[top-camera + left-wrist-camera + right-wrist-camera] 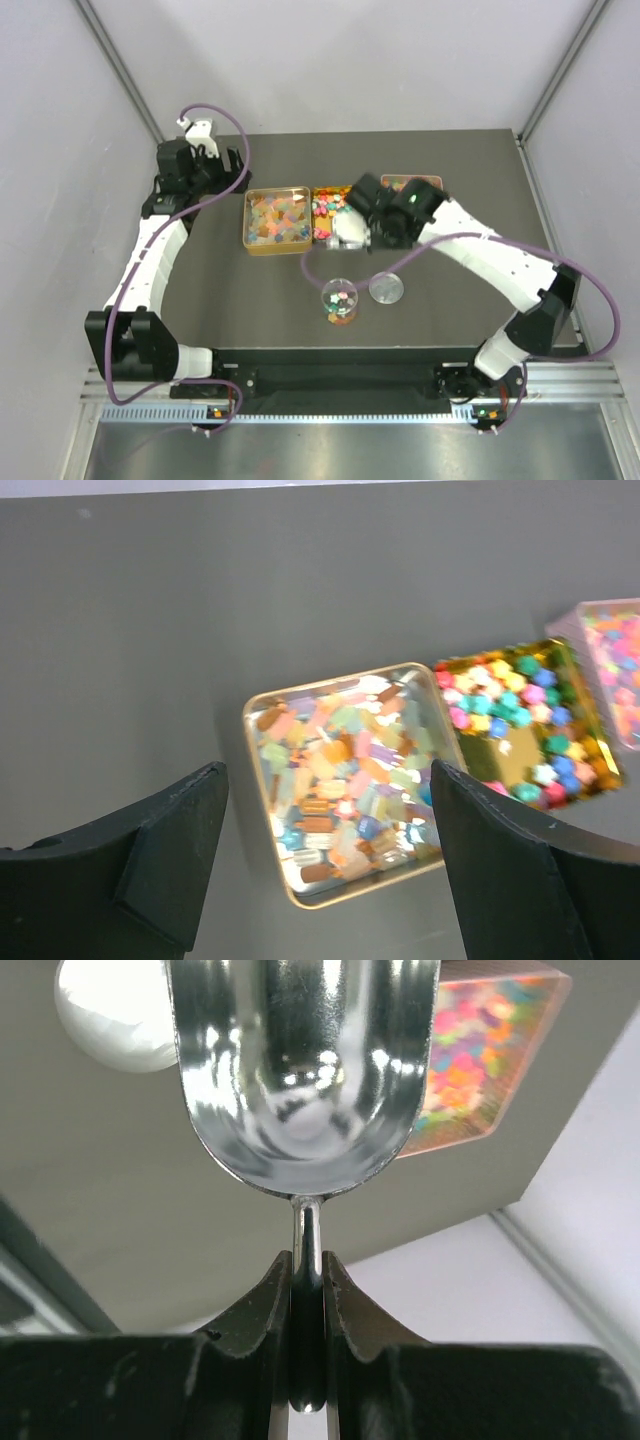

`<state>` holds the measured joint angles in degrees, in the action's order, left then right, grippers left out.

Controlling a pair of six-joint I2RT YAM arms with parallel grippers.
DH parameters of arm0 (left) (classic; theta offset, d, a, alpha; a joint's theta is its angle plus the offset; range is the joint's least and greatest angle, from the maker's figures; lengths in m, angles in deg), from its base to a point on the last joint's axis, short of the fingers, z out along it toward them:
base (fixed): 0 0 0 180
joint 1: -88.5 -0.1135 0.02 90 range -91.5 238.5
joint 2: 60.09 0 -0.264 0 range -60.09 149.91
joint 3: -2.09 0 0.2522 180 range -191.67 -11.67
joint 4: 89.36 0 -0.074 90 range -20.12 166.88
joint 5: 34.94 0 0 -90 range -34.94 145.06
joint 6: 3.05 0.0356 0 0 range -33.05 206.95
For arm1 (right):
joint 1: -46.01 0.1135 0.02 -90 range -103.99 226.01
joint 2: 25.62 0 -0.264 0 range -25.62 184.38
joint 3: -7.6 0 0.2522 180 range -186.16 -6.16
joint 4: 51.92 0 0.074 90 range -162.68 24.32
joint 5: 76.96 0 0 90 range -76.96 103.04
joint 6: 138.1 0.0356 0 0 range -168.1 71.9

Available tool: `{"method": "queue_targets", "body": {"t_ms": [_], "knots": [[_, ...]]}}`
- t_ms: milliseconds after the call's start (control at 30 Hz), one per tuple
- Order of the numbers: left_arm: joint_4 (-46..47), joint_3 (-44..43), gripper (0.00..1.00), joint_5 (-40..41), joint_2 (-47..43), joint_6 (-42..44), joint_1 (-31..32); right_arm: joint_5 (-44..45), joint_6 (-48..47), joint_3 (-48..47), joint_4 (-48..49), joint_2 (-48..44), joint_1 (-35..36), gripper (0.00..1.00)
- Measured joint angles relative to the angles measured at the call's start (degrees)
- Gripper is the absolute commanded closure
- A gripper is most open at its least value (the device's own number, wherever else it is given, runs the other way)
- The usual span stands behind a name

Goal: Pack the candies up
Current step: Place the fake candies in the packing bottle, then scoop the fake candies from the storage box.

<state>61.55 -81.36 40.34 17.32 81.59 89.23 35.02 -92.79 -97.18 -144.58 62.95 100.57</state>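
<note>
The candies [335,770] share no single heading. In the square gold tin [262,780] the pale oblong pieces lie jumbled, their long axes at every angle. The brighter, rounder ones fill the middle tin [520,745] just beside it. More sit in the clear cup [339,300] nearer the arms, beside the round lid [387,288], which lies flat on the dark matte surface [270,300].

The third container [410,183] is mostly hidden by the right arm from above and cut off at the edge of the left wrist view; we make out only pinkish walls and blurred colours.

The right tool [307,1275] is clenched on the thin handle of a polished metal scoop [300,1080]. The scoop's mirror-bright bowl shows only reflections, and from above it sits at the near end of the middle tin; we cannot tell whether it touches. The left tool [327,780] is released, its black fingers spread wide above the gold tin.
</note>
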Motion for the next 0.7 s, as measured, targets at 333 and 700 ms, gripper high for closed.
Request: {"method": "queue_targets", "body": {"t_ms": [333,700], "knots": [[-1.53,-5.27,0.19,-20.61,3.69,-0.7,6.29,-8.13,6.99,-16.55,1.33,7.74,-16.35,1.0],[-3.17,-8.92,0.19,-22.77,11.96,0.22,13.38,-12.35,6.54,-26.91,1.27,19.47,-16.04,1.0]]}}
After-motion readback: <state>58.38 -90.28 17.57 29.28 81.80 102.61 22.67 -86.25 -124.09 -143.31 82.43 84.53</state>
